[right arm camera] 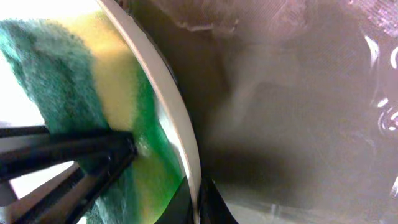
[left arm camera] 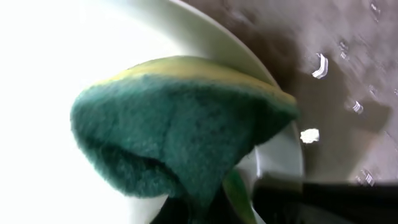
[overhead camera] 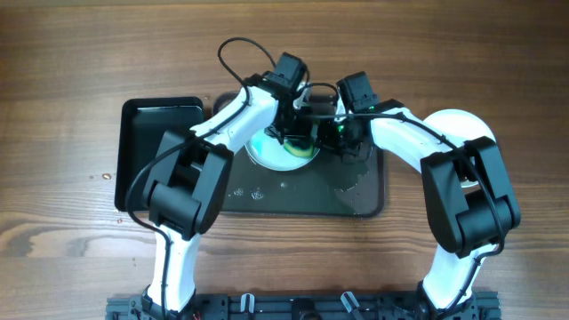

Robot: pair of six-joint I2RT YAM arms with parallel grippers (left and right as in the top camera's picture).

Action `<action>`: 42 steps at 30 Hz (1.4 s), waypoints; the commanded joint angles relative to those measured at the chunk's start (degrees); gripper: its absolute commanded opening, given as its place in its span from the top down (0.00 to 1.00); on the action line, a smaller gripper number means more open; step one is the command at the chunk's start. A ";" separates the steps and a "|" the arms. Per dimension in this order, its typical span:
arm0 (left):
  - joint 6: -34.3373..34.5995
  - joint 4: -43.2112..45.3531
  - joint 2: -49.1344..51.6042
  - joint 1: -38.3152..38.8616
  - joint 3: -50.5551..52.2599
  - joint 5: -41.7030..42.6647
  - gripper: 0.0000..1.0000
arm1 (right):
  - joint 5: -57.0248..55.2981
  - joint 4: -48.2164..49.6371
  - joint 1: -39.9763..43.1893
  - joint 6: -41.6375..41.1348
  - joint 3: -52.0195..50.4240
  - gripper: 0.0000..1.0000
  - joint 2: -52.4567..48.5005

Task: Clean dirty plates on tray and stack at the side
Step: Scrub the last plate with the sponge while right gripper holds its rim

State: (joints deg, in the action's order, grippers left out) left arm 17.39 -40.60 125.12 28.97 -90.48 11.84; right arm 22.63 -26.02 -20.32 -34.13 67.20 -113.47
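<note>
One white plate (overhead camera: 269, 153) rests on the dark tray (overhead camera: 293, 200) in the overhead view, under both arms. My left gripper (overhead camera: 298, 135) is shut on a green and yellow sponge (left arm camera: 180, 124), which presses against the plate's face (left arm camera: 37, 74). My right gripper (right arm camera: 199, 202) is shut on the plate's rim (right arm camera: 168, 118), one finger on each side of the edge. A bright green patch shows on the sponge just inside that rim. The left gripper's fingers (right arm camera: 74, 149) cross the lower left of the right wrist view.
A smaller black tray (overhead camera: 147, 133) adjoins the big tray on the left. Water drops and wet patches (overhead camera: 258, 191) glisten on the big tray's floor. Wooden tabletop (overhead camera: 71, 107) surrounds both trays.
</note>
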 commanded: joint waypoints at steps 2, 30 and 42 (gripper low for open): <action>17.44 -6.43 2.19 -2.03 0.37 -41.90 0.96 | -2.19 -2.10 -0.42 1.14 -2.84 0.96 -3.32; 15.91 -1.57 2.05 -3.54 -0.50 -19.71 0.96 | -2.36 -1.86 -0.42 1.09 -2.84 0.96 -3.32; 11.82 -26.40 1.95 -2.10 -5.66 -28.50 0.96 | -2.36 -1.60 -0.42 1.14 -2.84 0.96 -3.32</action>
State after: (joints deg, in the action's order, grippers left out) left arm 33.34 -64.86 125.67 26.74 -95.70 -16.40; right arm 23.77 -26.26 -20.91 -32.95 67.09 -113.58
